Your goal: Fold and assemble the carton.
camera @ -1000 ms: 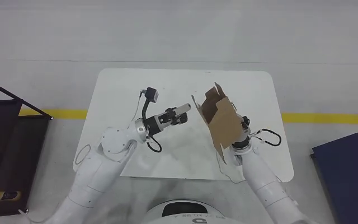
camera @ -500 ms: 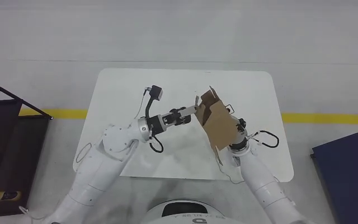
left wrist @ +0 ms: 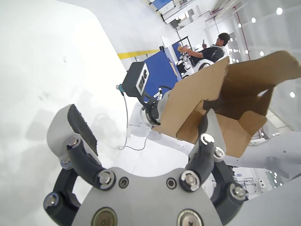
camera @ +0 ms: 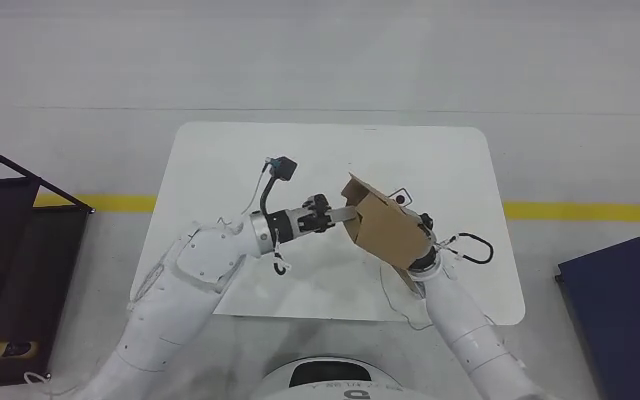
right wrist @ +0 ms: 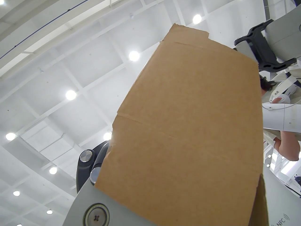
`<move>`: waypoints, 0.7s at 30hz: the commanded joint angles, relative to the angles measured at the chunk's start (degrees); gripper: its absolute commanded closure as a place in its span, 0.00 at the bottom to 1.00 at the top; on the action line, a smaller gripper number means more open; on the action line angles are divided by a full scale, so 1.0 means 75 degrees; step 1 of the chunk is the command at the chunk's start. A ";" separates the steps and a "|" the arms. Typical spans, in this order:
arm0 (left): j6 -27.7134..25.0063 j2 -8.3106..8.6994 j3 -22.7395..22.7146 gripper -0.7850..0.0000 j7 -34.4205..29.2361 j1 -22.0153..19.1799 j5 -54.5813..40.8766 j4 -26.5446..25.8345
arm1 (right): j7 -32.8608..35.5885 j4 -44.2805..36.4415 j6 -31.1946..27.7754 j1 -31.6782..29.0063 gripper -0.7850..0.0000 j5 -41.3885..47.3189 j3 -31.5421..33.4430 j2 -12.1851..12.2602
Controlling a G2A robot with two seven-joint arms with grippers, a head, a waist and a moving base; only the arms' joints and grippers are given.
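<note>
The brown carton [camera: 385,232] is held up over the white table [camera: 220,170], right of its middle, tilted, with its open end toward the left arm. In the left wrist view the carton [left wrist: 197,95] shows loose flaps and a hollow inside. My left gripper [left wrist: 143,121] is open: one finger [left wrist: 211,128] reaches into the carton's open end, while the padded one [left wrist: 81,128] stays outside over bare table. My right gripper [camera: 426,248] grips the carton's near right end from below. The carton's flat panel [right wrist: 188,130] covers its fingertips in the right wrist view.
A black cable loop [camera: 478,245] hangs beside the right wrist. On the floor lie a dark frame [camera: 30,250] at the left, a blue panel [camera: 610,300] at the right and a yellow line [camera: 570,211]. Bare tabletop lies left of and behind the carton.
The right arm has tipped the carton down and toward the left arm. My left gripper has moved right, and one of its fingers has entered the carton's open end.
</note>
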 commanded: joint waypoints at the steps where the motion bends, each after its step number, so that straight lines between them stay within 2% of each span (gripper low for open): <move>1: 0.0021 0.0011 -0.0016 0.00 0.0020 0.0033 0.0102 -0.0029 | 0.0001 -0.0028 0.0021 -0.0002 1.00 0.0012 -0.0002 -0.0013; 5: 0.0063 0.0019 -0.0120 0.00 0.0191 0.0114 -0.0043 -0.0090 | -0.0010 -0.0091 0.0077 -0.0006 1.00 0.0007 0.0001 -0.0040; 12: -0.0021 0.0025 -0.0510 0.00 0.0335 0.0307 -0.1320 -0.0219 | -0.0068 -0.0152 0.0106 -0.0043 1.00 0.0007 0.0081 -0.0073; 21: 0.0018 0.0121 -0.1059 0.00 0.0259 0.0638 -0.1363 -0.0900 | -0.0177 -0.0027 0.0015 -0.0038 1.00 -0.0190 0.0137 -0.0113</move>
